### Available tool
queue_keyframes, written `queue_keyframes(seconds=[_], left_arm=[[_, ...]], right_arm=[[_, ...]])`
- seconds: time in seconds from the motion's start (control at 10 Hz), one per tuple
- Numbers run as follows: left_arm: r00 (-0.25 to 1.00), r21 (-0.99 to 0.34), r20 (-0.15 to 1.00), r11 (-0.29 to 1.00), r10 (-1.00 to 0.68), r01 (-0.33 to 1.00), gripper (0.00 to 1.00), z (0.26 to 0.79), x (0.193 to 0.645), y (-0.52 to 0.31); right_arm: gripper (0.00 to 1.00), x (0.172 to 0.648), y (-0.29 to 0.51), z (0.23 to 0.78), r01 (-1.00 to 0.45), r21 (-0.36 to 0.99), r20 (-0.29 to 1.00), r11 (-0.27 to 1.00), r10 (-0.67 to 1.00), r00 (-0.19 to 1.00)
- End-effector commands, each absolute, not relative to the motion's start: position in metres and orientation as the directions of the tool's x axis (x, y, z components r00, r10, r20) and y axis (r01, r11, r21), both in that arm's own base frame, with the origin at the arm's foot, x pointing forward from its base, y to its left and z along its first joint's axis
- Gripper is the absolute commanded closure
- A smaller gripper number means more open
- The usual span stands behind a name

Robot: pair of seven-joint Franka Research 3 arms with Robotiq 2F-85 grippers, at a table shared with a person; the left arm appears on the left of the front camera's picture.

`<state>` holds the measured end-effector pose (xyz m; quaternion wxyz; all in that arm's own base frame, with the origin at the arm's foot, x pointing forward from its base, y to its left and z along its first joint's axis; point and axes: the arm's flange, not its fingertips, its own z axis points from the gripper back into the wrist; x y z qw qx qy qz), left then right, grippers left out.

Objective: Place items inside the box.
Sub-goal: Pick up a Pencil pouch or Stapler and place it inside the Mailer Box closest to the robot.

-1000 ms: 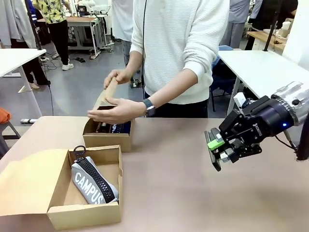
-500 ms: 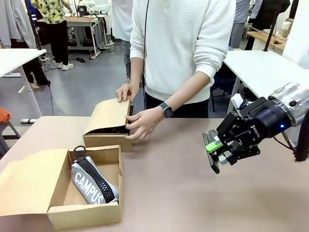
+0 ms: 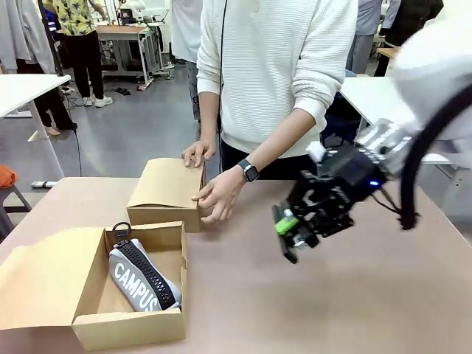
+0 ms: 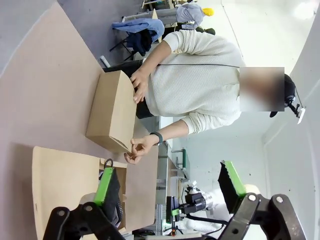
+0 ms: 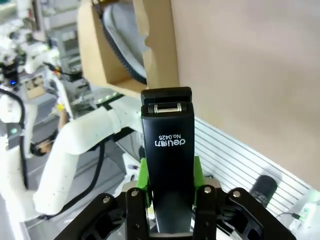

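A black stapler (image 5: pixel 167 150) is gripped lengthwise in the right claw (image 3: pixel 295 230), clamped between the green pads (image 5: pixel 142 176), with its printed top side turned to the wrist camera and its front end projecting past the fingertips. In the front view this claw is held above the counter (image 3: pixel 346 310), to the right of both boxes and apart from them, its fingers angled down and to the left.

The left claw (image 4: pixel 167 182) is spread wide and nothing is held between its fingers.

Two cardboard boxes are set on the left part of the counter. The farther one, a closed box (image 3: pixel 166 188), is touched by both of the person's hands: one hand (image 3: pixel 198 153) is laid on its far top edge and the other hand (image 3: pixel 217 198), with a watch (image 3: pixel 249 170) on the wrist, is pressed against its right front corner. Just in front of it the open box (image 3: pixel 88 328) is placed, its lid flap folded out to the left.

A grey "CAMPUS" pencil case (image 3: pixel 136 284) is lodged inside the open box, tilted, with its black zip uppermost and the zip ring at the box's far wall. In the right wrist view the open box and the case are seen beyond the stapler's tip.
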<state>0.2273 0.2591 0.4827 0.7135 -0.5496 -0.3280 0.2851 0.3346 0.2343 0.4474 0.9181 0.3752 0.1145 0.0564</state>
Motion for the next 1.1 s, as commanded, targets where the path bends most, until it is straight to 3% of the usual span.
queue_keyframes(seconds=[0.0,0.4,0.6,0.9,1.0], left_arm=[[0.622,-0.972,0.169,0.233,0.764,-0.022,0.00,0.484,0.226,0.260],[0.622,-0.972,0.169,0.233,0.764,-0.022,0.00,0.484,0.226,0.260],[0.622,-0.972,0.169,0.233,0.764,-0.022,0.00,0.484,0.226,0.260],[0.622,-0.972,0.169,0.233,0.764,-0.022,0.00,0.484,0.226,0.260],[0.622,-0.972,0.169,0.233,0.764,-0.022,0.00,0.484,0.226,0.260]], right_arm=[[0.63,0.365,0.260,0.450,-0.026,0.633,-0.220,0.774,0.212,0.952],[0.63,0.321,0.189,0.449,0.098,0.694,-0.173,0.713,0.033,0.984],[0.63,0.304,0.173,0.447,0.086,0.726,-0.129,0.682,0.013,0.991],[0.63,0.352,0.272,0.440,0.062,0.669,-0.165,0.741,0.066,0.984],[0.63,0.366,0.320,0.441,-0.016,0.638,-0.146,0.769,0.142,0.979]])
